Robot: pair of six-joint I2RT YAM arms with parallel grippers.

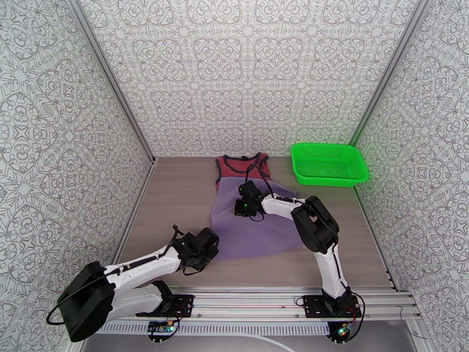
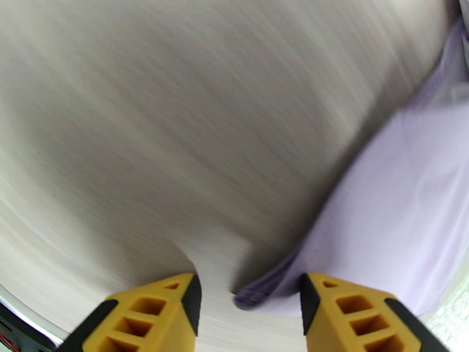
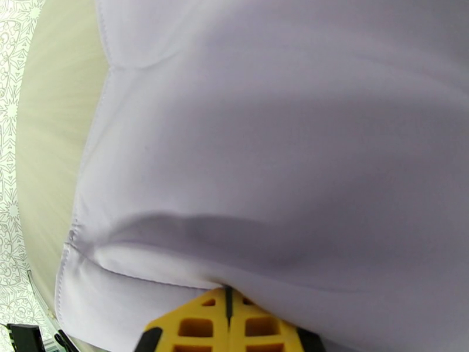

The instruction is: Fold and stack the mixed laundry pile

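Note:
A lavender garment [image 1: 258, 230] lies spread on the table, covering the lower part of a dark red tank top [image 1: 243, 165] whose neck and armholes stick out at the far end. My left gripper [image 1: 210, 249] is low at the garment's near-left corner. In the left wrist view the left gripper [image 2: 249, 294] is open, with the corner of the lavender cloth [image 2: 398, 200] lying in the gap between its yellow fingers [image 2: 158, 312]. My right gripper [image 1: 246, 203] rests on the garment's upper middle. In the right wrist view the right gripper [image 3: 228, 300] is shut on a puckered hem of the lavender cloth [image 3: 264, 142].
A bright green mesh basket [image 1: 326, 146] stands at the back right, beside the tank top. Patterned walls close in the table on three sides. Bare tabletop [image 1: 176, 195] lies left of the garments, and a metal rail [image 1: 264, 297] runs along the near edge.

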